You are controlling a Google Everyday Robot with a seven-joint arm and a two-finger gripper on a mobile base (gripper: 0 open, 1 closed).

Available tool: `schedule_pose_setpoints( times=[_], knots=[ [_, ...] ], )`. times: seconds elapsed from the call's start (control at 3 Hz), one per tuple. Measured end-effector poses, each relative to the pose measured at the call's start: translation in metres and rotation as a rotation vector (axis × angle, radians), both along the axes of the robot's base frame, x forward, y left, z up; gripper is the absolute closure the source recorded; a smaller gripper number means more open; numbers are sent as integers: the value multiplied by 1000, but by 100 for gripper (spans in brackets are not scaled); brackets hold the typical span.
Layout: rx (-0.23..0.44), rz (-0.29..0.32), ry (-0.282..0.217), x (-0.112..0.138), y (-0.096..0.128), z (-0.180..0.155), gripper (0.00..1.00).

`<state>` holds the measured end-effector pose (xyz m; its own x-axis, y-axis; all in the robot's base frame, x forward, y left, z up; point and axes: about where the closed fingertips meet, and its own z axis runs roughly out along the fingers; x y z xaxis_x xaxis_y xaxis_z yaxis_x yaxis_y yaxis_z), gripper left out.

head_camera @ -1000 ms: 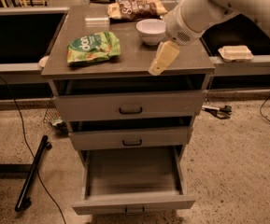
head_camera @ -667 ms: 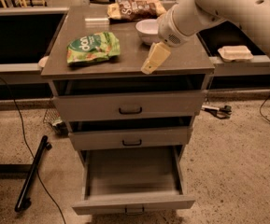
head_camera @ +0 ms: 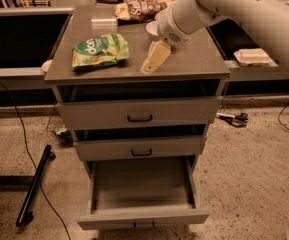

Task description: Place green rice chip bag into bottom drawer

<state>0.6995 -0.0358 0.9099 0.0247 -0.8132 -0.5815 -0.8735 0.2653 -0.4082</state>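
Observation:
The green rice chip bag (head_camera: 100, 50) lies flat on the left part of the grey cabinet top (head_camera: 194, 66). The gripper (head_camera: 152, 61) hangs from the white arm over the middle of the top, to the right of the bag and apart from it, holding nothing. The bottom drawer (head_camera: 142, 190) is pulled out, and its flat grey inside holds nothing.
A brown-and-tan snack bag (head_camera: 140, 9) and a white bowl (head_camera: 154, 30) sit at the back of the top, the bowl partly hidden by the arm. Two upper drawers (head_camera: 140, 115) stand slightly ajar. A white tray (head_camera: 253, 57) lies right; cables and a black pole (head_camera: 34, 184) lie left.
The gripper has moved left across the cabinet top, closer to the green bag. The bag and the drawers have not moved.

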Motion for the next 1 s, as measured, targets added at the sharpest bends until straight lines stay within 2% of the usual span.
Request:
schedule_pose_setpoints(
  times=[0.33, 1.0],
  knots=[
    [2, 48, -28, 21, 28, 10, 0],
    [20, 69, -25, 44, 72, 9, 0]
  ],
)
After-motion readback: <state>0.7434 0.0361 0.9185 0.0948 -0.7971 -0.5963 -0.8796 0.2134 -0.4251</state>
